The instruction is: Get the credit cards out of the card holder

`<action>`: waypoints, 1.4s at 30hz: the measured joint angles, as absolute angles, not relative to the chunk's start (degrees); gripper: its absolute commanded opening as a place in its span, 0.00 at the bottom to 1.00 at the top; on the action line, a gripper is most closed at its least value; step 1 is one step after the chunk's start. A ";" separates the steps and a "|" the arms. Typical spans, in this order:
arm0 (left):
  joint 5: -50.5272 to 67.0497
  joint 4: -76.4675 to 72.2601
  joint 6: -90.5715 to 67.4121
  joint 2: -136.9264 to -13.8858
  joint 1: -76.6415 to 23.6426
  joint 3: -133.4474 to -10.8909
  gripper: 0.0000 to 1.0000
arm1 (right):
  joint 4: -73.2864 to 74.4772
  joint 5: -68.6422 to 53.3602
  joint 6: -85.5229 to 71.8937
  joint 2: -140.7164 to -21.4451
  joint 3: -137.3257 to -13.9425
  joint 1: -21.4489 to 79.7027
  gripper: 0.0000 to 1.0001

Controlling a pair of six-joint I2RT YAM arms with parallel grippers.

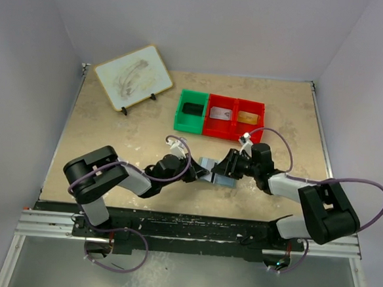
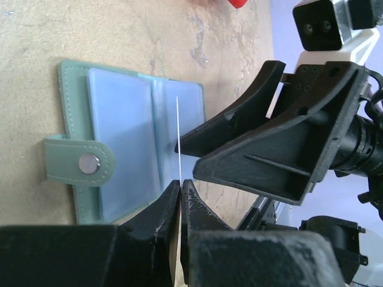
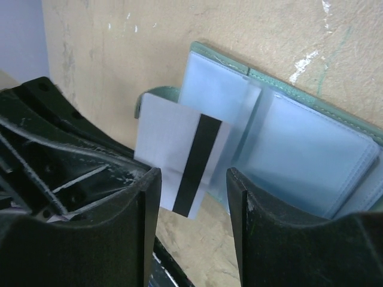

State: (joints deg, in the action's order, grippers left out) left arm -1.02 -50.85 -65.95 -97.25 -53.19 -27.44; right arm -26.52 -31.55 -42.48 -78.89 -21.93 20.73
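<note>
The card holder point(image 1: 211, 168) lies open on the table between my two grippers, pale blue-grey panels up, with a grey-green rim and snap tab point(image 2: 84, 162). My left gripper point(image 2: 180, 182) is shut on a thin white card seen edge-on point(image 2: 178, 134). In the right wrist view this card point(image 3: 173, 149) is white with a black stripe, held tilted over the holder's point(image 3: 305, 149) left panel. My right gripper point(image 3: 191, 197) is open and empty just beside the card, with one fingertip point(image 2: 197, 140) at the holder's edge. Top view: left gripper point(image 1: 198, 173), right gripper point(image 1: 226, 169).
A green bin point(image 1: 192, 111) with a dark card and a red two-part bin point(image 1: 235, 128) with a grey card point(image 1: 220, 112) and a gold card point(image 1: 248, 117) stand behind the holder. A white board on a stand point(image 1: 133, 77) is at the back left.
</note>
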 measured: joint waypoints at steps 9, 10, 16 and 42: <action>1.23 -60.40 -70.46 -104.62 -52.38 -26.26 0.00 | -33.43 -32.69 -48.23 -81.91 -19.75 20.71 0.53; 1.34 -61.21 -70.98 -105.30 -52.38 -26.15 0.00 | -33.80 -32.56 -48.90 -82.08 -19.29 20.73 0.53; 1.04 -63.66 -72.49 -106.19 -52.38 -25.58 0.00 | -34.00 -31.79 -51.53 -81.54 -18.31 20.73 0.54; 0.25 -75.37 -77.89 -108.42 -52.34 -23.99 0.00 | -45.36 -33.71 -61.58 -76.62 -13.23 20.62 0.32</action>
State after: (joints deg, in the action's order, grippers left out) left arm 0.25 -75.37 -77.89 -108.42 -52.34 -23.99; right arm -45.36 -33.71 -61.58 -76.62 -13.23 20.62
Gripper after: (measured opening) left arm 0.003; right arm 0.358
